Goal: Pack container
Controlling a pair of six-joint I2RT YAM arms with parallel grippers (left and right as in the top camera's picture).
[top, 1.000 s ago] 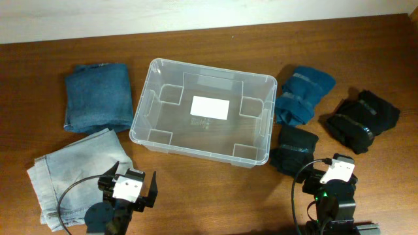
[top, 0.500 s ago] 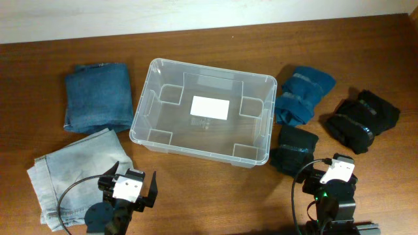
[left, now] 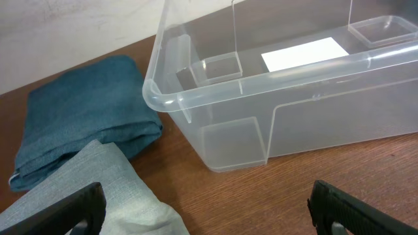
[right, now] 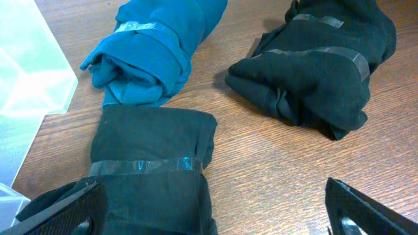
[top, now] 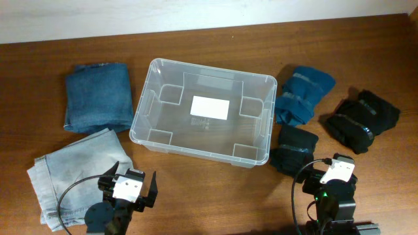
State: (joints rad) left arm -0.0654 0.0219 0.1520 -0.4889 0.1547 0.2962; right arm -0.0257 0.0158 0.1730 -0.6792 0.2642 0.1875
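Note:
The clear plastic container (top: 202, 111) stands empty mid-table with a white label (top: 210, 107) on its floor; its near corner shows in the left wrist view (left: 196, 91). My left gripper (left: 206, 212) is open and empty low at the front left, over wood beside the light-grey jeans (left: 98, 189). My right gripper (right: 212, 209) is open and empty at the front right, over a black taped bundle (right: 150, 163). A teal bundle (right: 150, 46) and a larger black bundle (right: 313, 72) lie beyond it.
Folded dark-blue jeans (top: 96, 96) lie left of the container, light-grey jeans (top: 72, 176) at the front left. On the right lie the teal bundle (top: 302, 93), small black bundle (top: 294, 150) and large black bundle (top: 363, 119). A pale wall runs along the far edge.

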